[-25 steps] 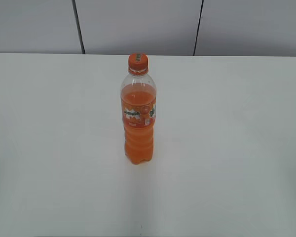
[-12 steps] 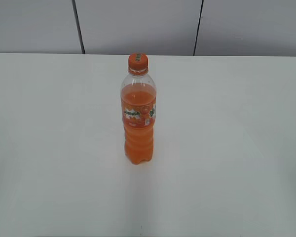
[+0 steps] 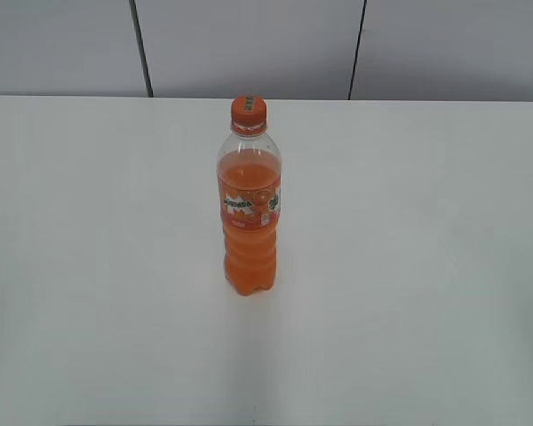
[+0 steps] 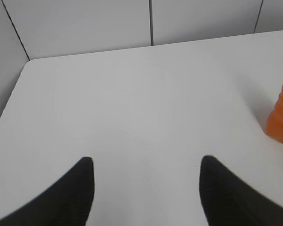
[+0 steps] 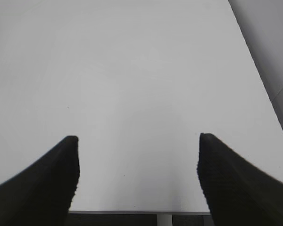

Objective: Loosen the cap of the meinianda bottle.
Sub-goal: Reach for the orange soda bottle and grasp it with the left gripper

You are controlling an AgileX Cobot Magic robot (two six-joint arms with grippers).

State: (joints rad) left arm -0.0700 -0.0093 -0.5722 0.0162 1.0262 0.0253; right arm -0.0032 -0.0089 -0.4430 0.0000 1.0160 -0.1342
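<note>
The meinianda bottle [image 3: 249,222] stands upright near the middle of the white table [image 3: 409,266], full of orange drink, with a label band round its middle. The orange cap [image 3: 248,110] sits on its neck. The bottle's lower part also shows at the right edge of the left wrist view [image 4: 281,120]. My left gripper [image 4: 145,162] is open and empty over bare table, well left of the bottle. My right gripper [image 5: 137,141] is open and empty over bare table near the table's edge. Neither gripper shows in the exterior view.
Grey wall panels [image 3: 249,44] stand behind the table's far edge. In the left wrist view the table's left corner [image 4: 30,63] meets the wall. In the right wrist view the table's edge [image 5: 137,212] runs just below the fingers.
</note>
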